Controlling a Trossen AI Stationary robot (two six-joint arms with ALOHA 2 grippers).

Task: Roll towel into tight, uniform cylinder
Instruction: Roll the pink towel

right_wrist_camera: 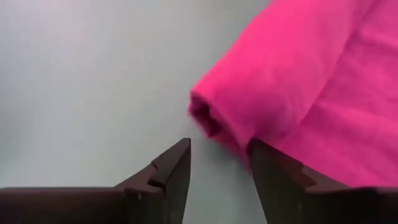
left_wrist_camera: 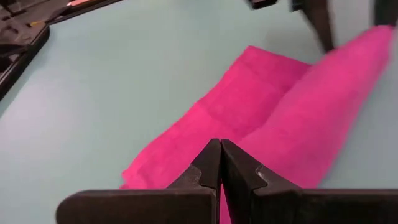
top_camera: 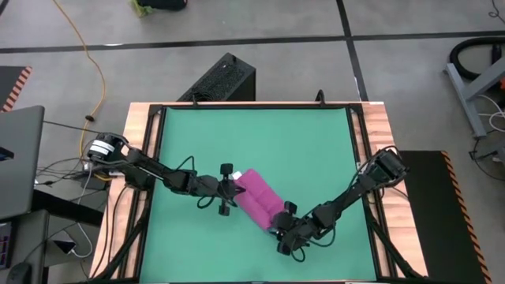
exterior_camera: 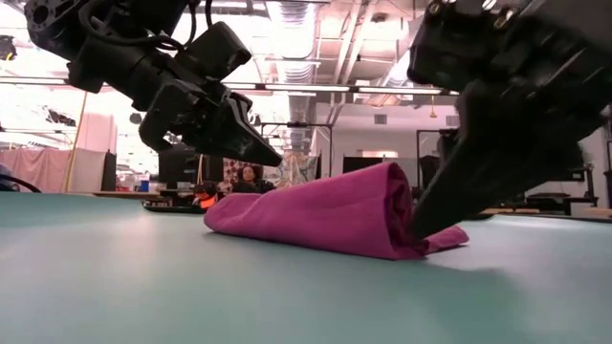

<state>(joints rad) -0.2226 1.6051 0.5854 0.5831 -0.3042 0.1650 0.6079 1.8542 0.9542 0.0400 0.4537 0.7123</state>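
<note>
The magenta-pink towel (top_camera: 256,197) lies slantwise on the green mat (top_camera: 260,134), partly rolled. The thick roll (exterior_camera: 363,205) is on one side and a flat layer (left_wrist_camera: 205,118) spreads out beside it. My left gripper (top_camera: 230,192) is shut at the towel's far-left end. In the low view its tips (exterior_camera: 274,160) stand above the cloth. My right gripper (top_camera: 278,226) is open at the roll's near end (right_wrist_camera: 208,115), one finger on each side of that end's corner. The white tag shows at the far-left end. My left gripper: I cannot tell whether its shut tips (left_wrist_camera: 221,146) touch the cloth under them. My right gripper has one finger (right_wrist_camera: 273,174) against the lower edge of the roll's open end (right_wrist_camera: 245,146), slanting down from the near right. The other finger (right_wrist_camera: 171,171) stands free over the mat. The towel lies on the mat.
Black rails and a wooden rim (top_camera: 371,158) frame the mat. There is free mat toward the far edge and the near left. A laptop (top_camera: 16,158) and cables lie off the table's left side. A person (exterior_camera: 251,177) sits in the room behind.
</note>
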